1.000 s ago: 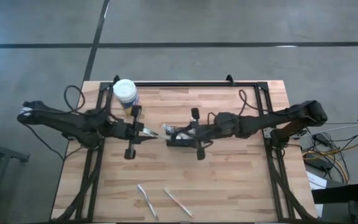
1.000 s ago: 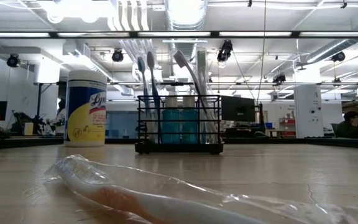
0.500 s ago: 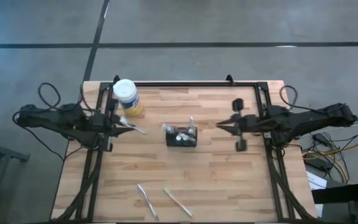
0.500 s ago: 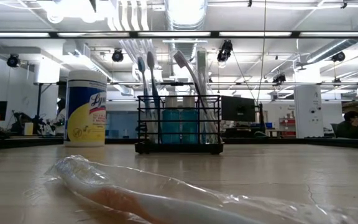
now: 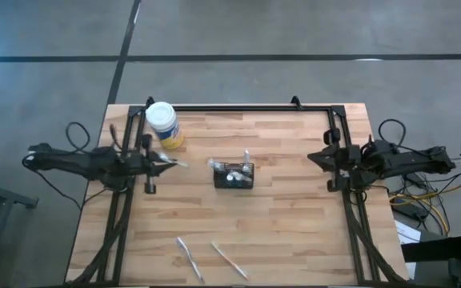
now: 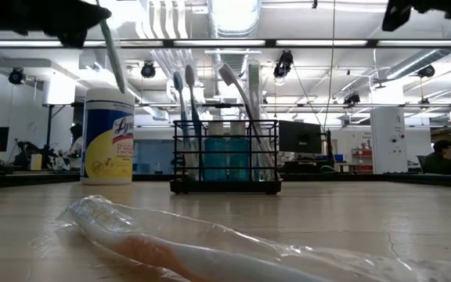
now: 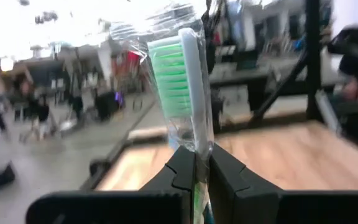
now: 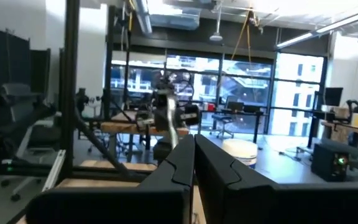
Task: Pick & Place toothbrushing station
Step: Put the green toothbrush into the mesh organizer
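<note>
The toothbrushing station, a black wire-mesh caddy [image 5: 234, 174] [image 6: 225, 157], stands on its base at the table's middle with several toothbrushes upright in it. My left gripper [image 5: 157, 160] [image 7: 196, 155] is at the table's left edge, shut on a plastic-wrapped toothbrush [image 7: 180, 87] with green bristles. My right gripper [image 5: 317, 156] [image 8: 194, 146] hovers at the right edge, shut with nothing in it. Both stand well apart from the caddy. My left gripper pinches the wrapped toothbrush between its two fingers just below the bristled head [image 7: 196, 144], wrapper and all. The head sticks up above the fingers, and the handle slants down toward the table's right [image 5: 176, 164]. The brush is lifted clear of the table and shows slanted in the low view [image 6: 114, 59].
A white-lidded yellow wipes jar [image 5: 163, 124] [image 6: 108, 135] stands at the far left. Two wrapped toothbrushes [image 5: 189, 258] [image 5: 229, 260] lie near the front edge; one of them fills the low view's foreground [image 6: 194, 247]. A black frame [image 5: 238, 107] rims the table.
Both arms have drawn back from the caddy, the left toward the table's left edge with the wrapped toothbrush still in its grip, the right toward the right edge, its fingers closing on nothing. The caddy has stayed where it was.
</note>
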Controlling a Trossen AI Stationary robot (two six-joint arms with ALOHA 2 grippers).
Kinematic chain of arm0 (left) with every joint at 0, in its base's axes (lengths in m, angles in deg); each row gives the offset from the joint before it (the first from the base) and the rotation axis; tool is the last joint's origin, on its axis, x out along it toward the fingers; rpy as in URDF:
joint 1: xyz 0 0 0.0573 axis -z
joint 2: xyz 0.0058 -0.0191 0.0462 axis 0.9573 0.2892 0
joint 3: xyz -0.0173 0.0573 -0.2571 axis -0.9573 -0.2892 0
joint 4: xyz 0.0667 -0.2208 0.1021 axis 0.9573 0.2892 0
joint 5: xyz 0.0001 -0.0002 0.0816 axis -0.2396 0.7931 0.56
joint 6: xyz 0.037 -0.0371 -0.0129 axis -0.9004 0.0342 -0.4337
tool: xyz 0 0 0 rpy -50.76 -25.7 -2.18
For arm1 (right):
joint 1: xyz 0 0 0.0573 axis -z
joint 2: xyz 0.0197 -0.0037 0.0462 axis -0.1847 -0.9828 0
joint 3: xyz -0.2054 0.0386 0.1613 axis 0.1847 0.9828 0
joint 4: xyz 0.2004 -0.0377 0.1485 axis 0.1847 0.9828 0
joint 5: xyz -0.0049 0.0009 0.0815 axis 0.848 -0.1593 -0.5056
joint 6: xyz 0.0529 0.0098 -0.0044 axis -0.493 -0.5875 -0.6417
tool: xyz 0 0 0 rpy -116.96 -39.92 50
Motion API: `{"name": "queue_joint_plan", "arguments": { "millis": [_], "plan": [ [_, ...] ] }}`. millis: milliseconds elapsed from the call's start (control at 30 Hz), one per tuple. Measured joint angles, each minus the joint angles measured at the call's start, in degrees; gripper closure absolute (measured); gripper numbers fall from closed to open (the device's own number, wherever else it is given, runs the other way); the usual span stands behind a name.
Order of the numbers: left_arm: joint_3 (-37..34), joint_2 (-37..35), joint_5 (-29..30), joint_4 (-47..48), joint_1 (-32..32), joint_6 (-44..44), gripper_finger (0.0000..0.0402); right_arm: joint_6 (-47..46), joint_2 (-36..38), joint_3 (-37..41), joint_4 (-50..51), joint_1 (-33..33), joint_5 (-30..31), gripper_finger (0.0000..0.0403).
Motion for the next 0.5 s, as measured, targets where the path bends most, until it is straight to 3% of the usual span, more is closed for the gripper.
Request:
{"name": "queue_joint_plan", "arguments": {
  "millis": [233, 500],
  "plan": [
    [-2.61, -7.2, -7.21, 2.02, -1.84, 1.35, 0.0381, -2.04, 8.04, 6.95, 0.12, -0.04, -0.11, 0.0394],
    [-3.1, -12.77, -7.3, 7.25, -1.88, 3.43, 0.0381, -2.43, 12.19, 12.17, -0.3, -0.02, 0.13, 0.0394]
  ]
}}
